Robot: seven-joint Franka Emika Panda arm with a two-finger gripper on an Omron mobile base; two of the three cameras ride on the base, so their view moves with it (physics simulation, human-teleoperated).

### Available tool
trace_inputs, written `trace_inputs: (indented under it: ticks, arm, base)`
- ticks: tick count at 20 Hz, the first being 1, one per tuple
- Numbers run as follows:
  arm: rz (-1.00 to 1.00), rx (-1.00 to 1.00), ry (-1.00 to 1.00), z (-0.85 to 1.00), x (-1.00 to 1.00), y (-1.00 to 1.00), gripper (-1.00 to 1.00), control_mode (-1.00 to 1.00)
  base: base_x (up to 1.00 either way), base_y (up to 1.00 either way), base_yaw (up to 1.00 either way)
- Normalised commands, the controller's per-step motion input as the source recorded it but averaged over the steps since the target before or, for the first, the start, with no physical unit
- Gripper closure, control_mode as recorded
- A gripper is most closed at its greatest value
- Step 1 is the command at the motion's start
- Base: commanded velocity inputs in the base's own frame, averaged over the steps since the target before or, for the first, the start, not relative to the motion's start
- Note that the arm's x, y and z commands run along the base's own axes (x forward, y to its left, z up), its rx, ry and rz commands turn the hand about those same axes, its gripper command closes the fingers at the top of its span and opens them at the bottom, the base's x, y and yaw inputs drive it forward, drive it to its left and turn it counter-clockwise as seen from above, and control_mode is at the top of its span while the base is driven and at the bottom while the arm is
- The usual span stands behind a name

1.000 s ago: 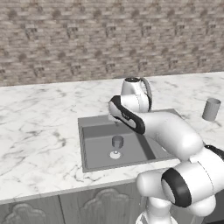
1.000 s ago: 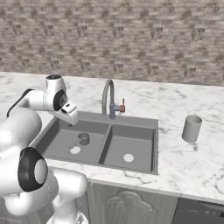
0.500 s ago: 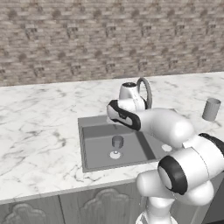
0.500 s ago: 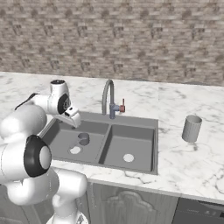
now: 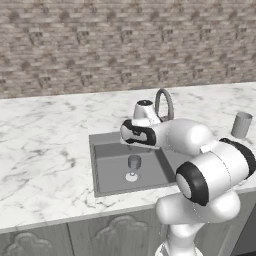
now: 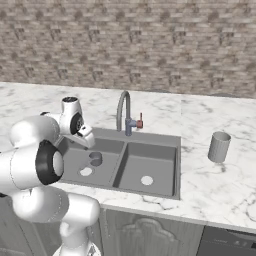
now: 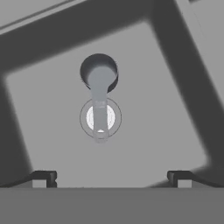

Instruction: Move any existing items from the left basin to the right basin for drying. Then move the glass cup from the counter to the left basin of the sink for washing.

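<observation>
Jaws spread wide, the gripper (image 7: 111, 176) points down, seemingly hovering above the small long-handled cup in the left basin (image 7: 166, 131).

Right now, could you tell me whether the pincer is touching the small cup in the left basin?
Apart. In the hand view the pincer is open, its fingertips wide at the bottom, while the small cup stands farther off over the left basin drain.

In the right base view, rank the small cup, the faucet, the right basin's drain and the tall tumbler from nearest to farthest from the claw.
1. Small cup, in the left basin just below the open claw.
2. Faucet, behind the divider.
3. Right basin's drain, on that basin's floor.
4. Tall tumbler, on the counter right of the sink.
</observation>
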Motion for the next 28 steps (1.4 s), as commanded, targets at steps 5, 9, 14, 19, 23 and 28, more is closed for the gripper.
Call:
trace_inputs:
  ticks: [5, 9, 14, 19, 23, 28]
  arm:
    - [0.0, 0.0, 0.0, -0.28, 0.29, 0.06, -1.0, -1.0]
    - [0.0, 0.0, 0.0, -0.27, 0.22, 0.05, -1.0, -1.0]
    - [0.0, 0.0, 0.0, -0.26, 0.18, 0.03, -1.0, -1.0]
    - [0.0, 0.0, 0.0, -0.24, 0.08, 0.03, -1.0, -1.0]
    - [0.0, 0.0, 0.0, -0.23, 0.0, 0.01, -1.0, -1.0]
    - [0.0, 0.0, 0.0, -0.24, 0.0, 0.0, -1.0, -1.0]
  base:
    - [0.0, 0.0, 0.0]
    - [0.0, 0.0, 0.0]
    - [0.0, 0.0, 0.0]
    - [0.0, 0.0, 0.0]
    - [0.0, 0.0, 0.0]
    - [0.0, 0.0, 0.0]
